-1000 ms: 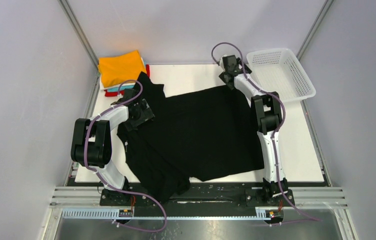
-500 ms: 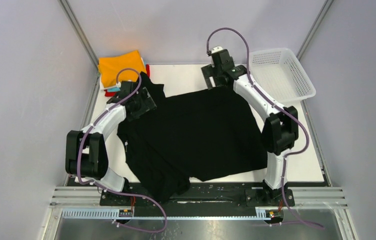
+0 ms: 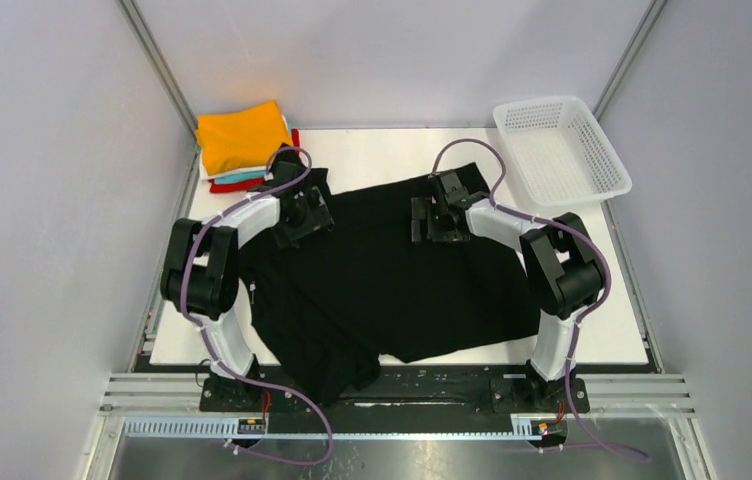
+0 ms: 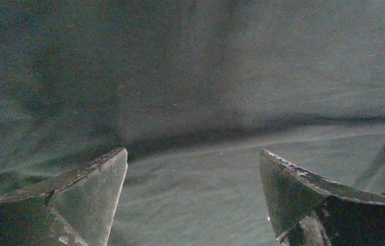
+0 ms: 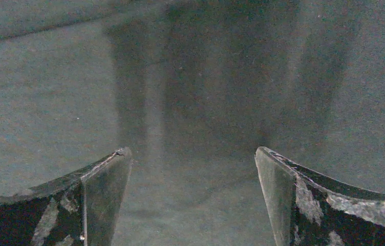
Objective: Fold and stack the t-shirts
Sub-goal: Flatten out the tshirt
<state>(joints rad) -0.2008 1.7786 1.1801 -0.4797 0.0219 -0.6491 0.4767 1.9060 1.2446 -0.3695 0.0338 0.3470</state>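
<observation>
Here, a large plain black short-sleeved t-shirt (image 3: 392, 280) lies spread over the middle of the white table (image 3: 592, 300), filling most of the centre of the top view. One rumpled part of it hangs over the table's near edge at the lower middle-left of the frame, and another part reaches up toward the upper left.

In that upper left corner is a stack of folded shirts. A folded orange shirt (image 3: 242, 135) lies on top, with slim edges of a teal shirt (image 3: 237, 178) and a red shirt (image 3: 222, 186) showing under it. A white plastic mesh basket (image 3: 607, 150) sits tilted at the upper right, apart from the black cloth.

The left gripper (image 3: 302, 215) is over the shirt's upper left part, just below the stack. In the left wrist view its two fingers (image 4: 98, 184) stand wide apart with nothing between them, and dark cloth with one long crease fills the rest of the frame.

The right gripper (image 3: 430, 218) is over the shirt's upper middle. Its fingers (image 5: 103, 189) are likewise spread and hold nothing, above smooth black fabric. Whether either gripper touches the cloth cannot be told.
</observation>
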